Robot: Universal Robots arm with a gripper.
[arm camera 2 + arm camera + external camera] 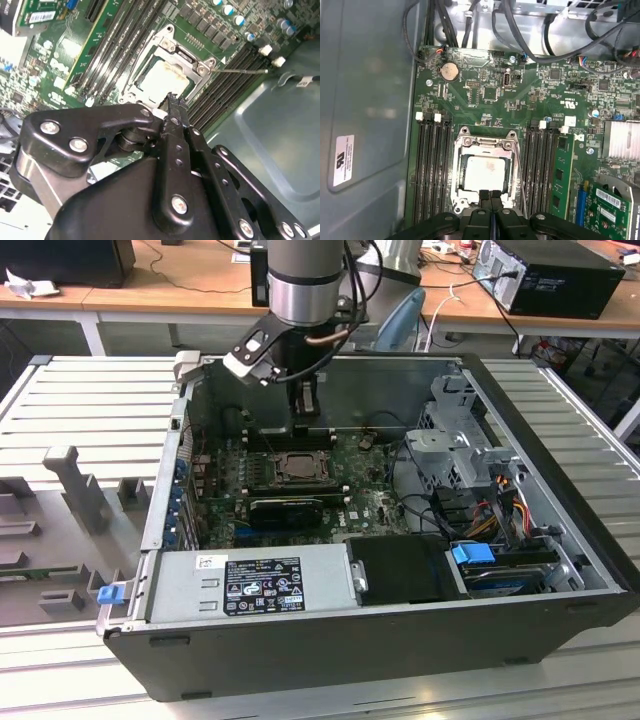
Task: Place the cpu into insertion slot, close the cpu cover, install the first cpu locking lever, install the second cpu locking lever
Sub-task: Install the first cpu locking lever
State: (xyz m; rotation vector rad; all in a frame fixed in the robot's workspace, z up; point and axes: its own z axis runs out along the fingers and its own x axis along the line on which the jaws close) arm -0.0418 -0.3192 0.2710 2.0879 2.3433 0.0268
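Clenched end effector [490, 194] hangs beside the pale silvery cpu [484, 172], framed by the cpu cover [485, 147].

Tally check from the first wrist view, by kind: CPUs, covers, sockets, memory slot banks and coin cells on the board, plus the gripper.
cpu: 1
cpu cover: 1
insertion slot: 1
memory slot banks: 2, one on each side of the insertion slot
coin cell battery: 1
gripper: 1
Total: 7
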